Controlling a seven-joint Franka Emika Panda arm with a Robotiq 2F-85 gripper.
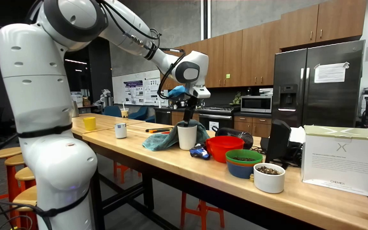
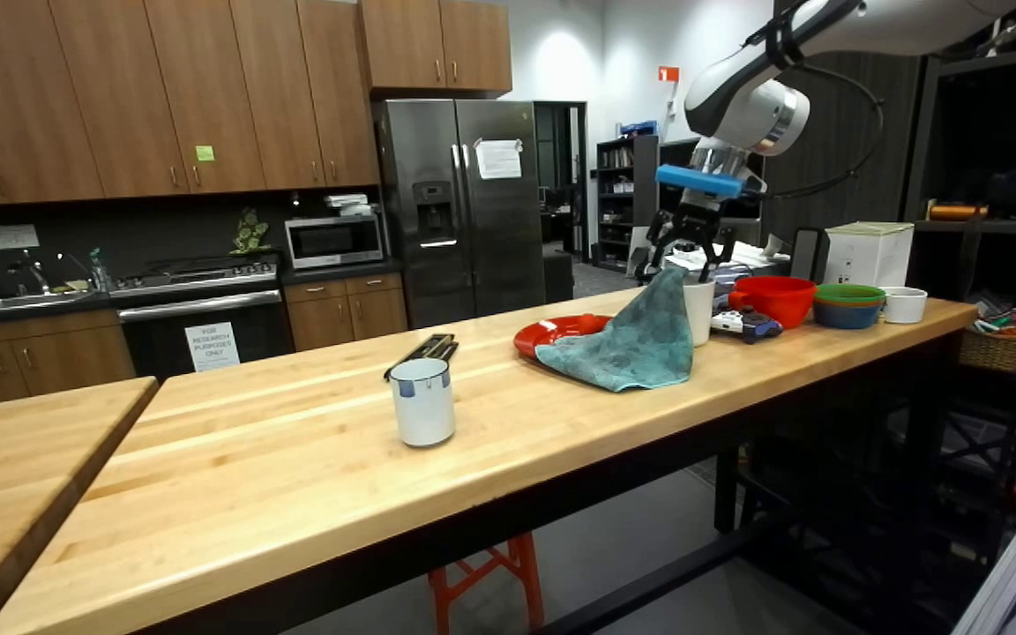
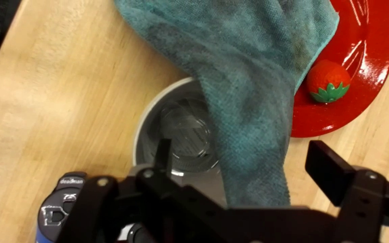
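Note:
My gripper (image 3: 240, 152) is open above a white cup (image 1: 187, 139), pointing down; it also shows in both exterior views (image 1: 188, 119) (image 2: 680, 265). A teal cloth (image 3: 245, 94) drapes over one side of the cup's rim, and part of it lies between the spread fingers. One finger is over the cup's opening, the other outside it; contact with the cloth cannot be told. The cloth also covers part of a red plate (image 2: 543, 337). On the plate (image 3: 380, 57) is a red toy fruit (image 3: 328, 81) with green leaves. A blue and black game controller (image 1: 200, 151) lies beside the cup.
A red bowl (image 1: 225, 148), stacked green, orange and blue bowls (image 1: 243, 167), a white bowl (image 1: 268, 183) and a white box (image 1: 343, 163) stand along the table. A white mug (image 2: 422, 406) and black tools (image 2: 424, 351) are beyond the plate. A dark jar (image 1: 235, 134) lies behind.

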